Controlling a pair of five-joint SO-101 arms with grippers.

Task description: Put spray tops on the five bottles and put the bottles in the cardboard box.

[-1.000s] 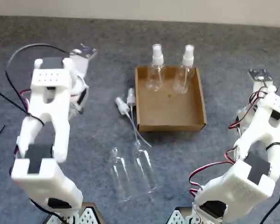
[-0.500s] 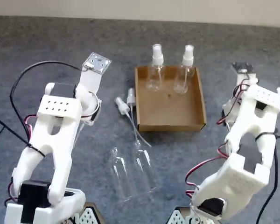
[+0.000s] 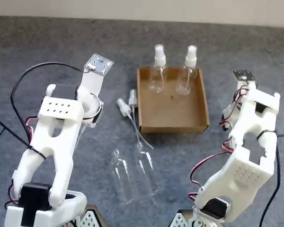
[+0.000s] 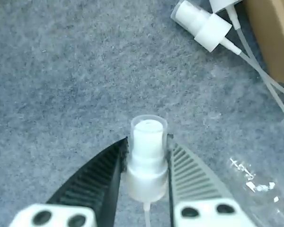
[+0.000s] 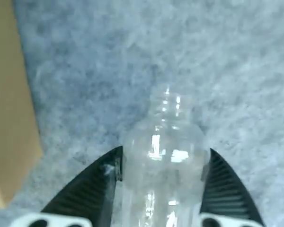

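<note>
My left gripper (image 4: 146, 142) is shut on a white spray top (image 4: 146, 163) with a clear cap, held just over the grey carpet, left of the cardboard box (image 3: 173, 126). My right gripper (image 5: 163, 153) is part open around a clear bottle (image 5: 163, 137) with a bare neck, close to the box's right side (image 5: 9, 94). Two capped bottles (image 3: 158, 71) (image 3: 188, 71) stand at the back of the box. Two loose spray tops (image 3: 124, 107) (image 3: 132, 97) lie by its left wall. Two bare bottles (image 3: 120, 175) (image 3: 146, 168) lie in front of it.
The left arm (image 3: 61, 118) stands over the carpet at the left and the right arm (image 3: 253, 123) at the right. Long dip tubes (image 3: 141, 137) trail from the loose tops toward the lying bottles. The box's front half is bare cardboard.
The left arm has swung right and nearer, toward the loose tops, then held still. The right arm has turned left toward the box's right side.
</note>
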